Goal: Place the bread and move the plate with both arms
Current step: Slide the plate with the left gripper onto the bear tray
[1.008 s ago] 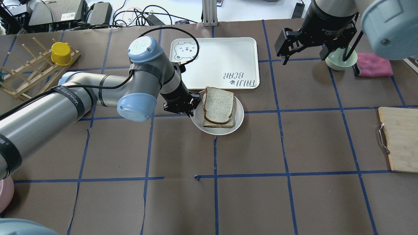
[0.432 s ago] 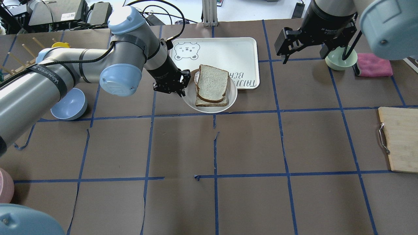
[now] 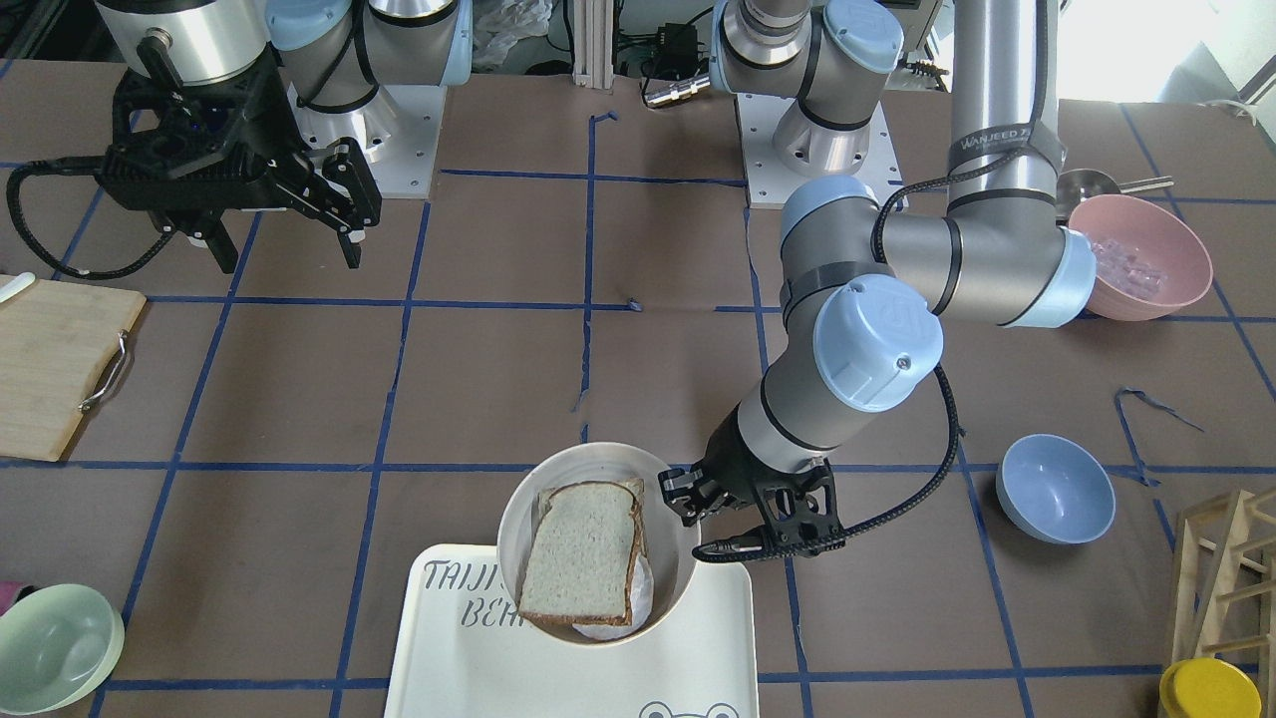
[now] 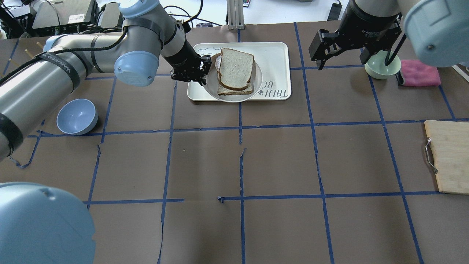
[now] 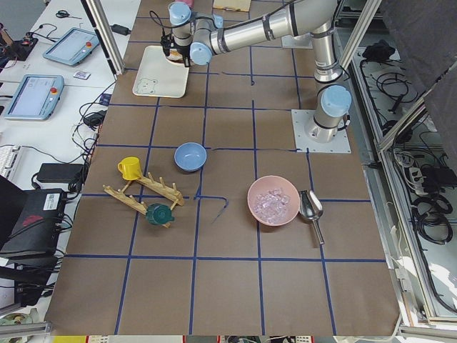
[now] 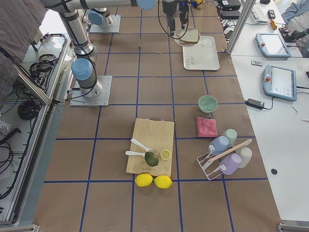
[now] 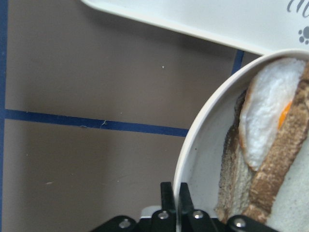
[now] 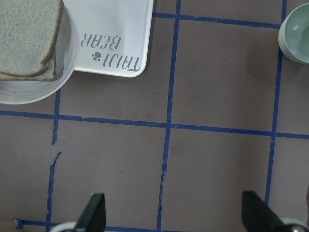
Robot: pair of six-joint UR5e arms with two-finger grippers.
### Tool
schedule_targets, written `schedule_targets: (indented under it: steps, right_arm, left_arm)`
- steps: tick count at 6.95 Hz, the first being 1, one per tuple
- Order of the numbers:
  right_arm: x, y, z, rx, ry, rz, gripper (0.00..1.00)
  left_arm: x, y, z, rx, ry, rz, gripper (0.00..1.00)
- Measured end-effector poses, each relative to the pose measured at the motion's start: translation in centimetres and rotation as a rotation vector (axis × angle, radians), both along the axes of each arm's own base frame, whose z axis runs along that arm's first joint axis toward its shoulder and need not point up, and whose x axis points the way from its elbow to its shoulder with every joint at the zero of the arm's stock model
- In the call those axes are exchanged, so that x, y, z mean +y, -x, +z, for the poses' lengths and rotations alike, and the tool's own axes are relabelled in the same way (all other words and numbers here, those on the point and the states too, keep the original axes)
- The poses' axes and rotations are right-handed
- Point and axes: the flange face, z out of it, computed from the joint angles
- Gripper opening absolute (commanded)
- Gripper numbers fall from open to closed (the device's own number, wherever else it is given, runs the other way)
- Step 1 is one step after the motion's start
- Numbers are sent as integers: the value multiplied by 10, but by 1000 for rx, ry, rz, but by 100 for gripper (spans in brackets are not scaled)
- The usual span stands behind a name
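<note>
The round cream plate [image 4: 258,77] carries a stack with one bread [image 4: 236,65] slice on top, another slice [image 4: 234,90] at the bottom and a fried egg [image 7: 263,121] between them. My left gripper [image 4: 202,75] is shut on the plate's left rim [image 7: 193,145] and holds it over the front left part of the TAIJI BEAR tray [image 4: 273,58]; the plate overhangs the tray's front edge. In the front-facing view the left gripper [image 3: 688,499] is at the plate's [image 3: 558,464] right side. My right gripper [image 4: 340,51] is open and empty, high at the back right, apart from the plate [image 8: 29,92].
A pale green bowl [image 4: 383,68] and a pink cloth [image 4: 419,73] lie under the right arm. A blue bowl [image 4: 77,116] sits at the left. A wooden cutting board [image 4: 449,157] is at the right edge. A pink bowl [image 3: 1141,254] and wooden rack [image 3: 1226,568] stand on the left side.
My left gripper has carried the plate with the bread stack from the brown table away from the robot onto the tray area. The right arm has not moved.
</note>
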Motion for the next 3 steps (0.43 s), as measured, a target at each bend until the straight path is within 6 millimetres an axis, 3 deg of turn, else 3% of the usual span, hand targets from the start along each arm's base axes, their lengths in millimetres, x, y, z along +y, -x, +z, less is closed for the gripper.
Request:
schedule_targets:
  steps: [3]
  right_arm:
    - [-2,1,1,12,14,10,100]
  left_arm:
    - [-48,8,-57,51,63,1,0]
